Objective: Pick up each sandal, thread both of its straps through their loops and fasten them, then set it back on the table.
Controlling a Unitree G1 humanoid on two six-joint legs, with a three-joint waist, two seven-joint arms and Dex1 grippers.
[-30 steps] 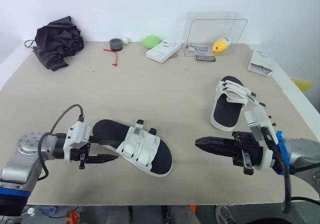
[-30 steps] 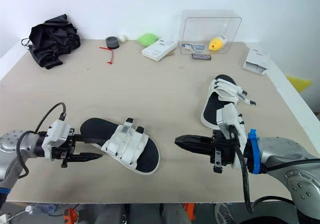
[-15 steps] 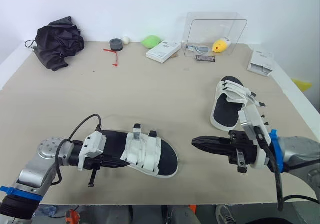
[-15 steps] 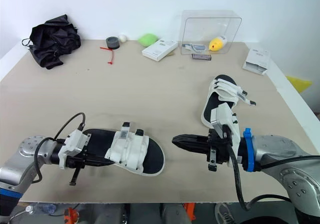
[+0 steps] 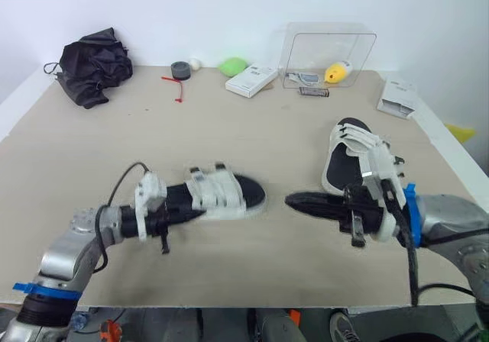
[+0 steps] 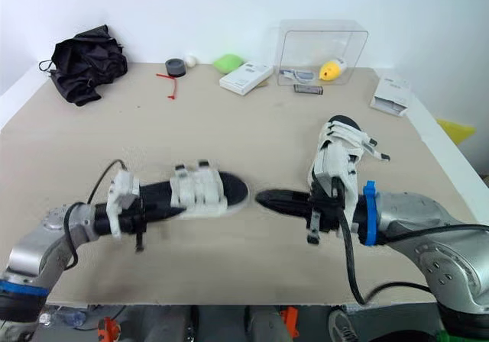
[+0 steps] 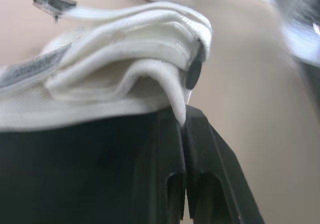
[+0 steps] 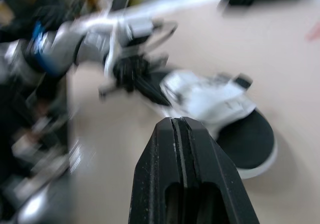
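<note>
1. The left gripper [image 7: 185, 124] has its two black fingers drawn in to a thin slit. The edge of a white strap runs down into that slit — it has hold of the black-soled sandal with white fabric straps [image 5: 218, 198] at the heel end.
2. That sandal stretches from the gripper towards the middle of the table, with its toe pointing at the other arm. I can't tell whether the toe rests on the top or hangs just above it.
3. The right gripper [image 5: 296, 201] has its fingers pressed flat together with nothing between them. Its tip is just beside the held sandal's toe, not touching it.
4. The second sandal of the same make [image 5: 348, 159] lies flat on the table beyond the right arm, near the right edge, with strap ends poking out sideways.
5. The pale beige table top [image 5: 229, 136] is bare around both sandals.
6. Along the far edge — from the left — sit:
   - a crumpled black cloth [image 5: 92, 66]
   - a grey roll of tape [image 5: 180, 69]
   - a red zip tie [image 5: 177, 86]
   - a soft green lump [image 5: 234, 66]
   - a flat white carton [image 5: 250, 80]
   - a clear plastic box [image 5: 328, 33] with a small yellow thing [image 5: 337, 71] inside
7. A white printed packet [image 5: 399, 98] lies near the far right corner.
8. A plain white wall [image 5: 229, 6] stands behind the table.
</note>
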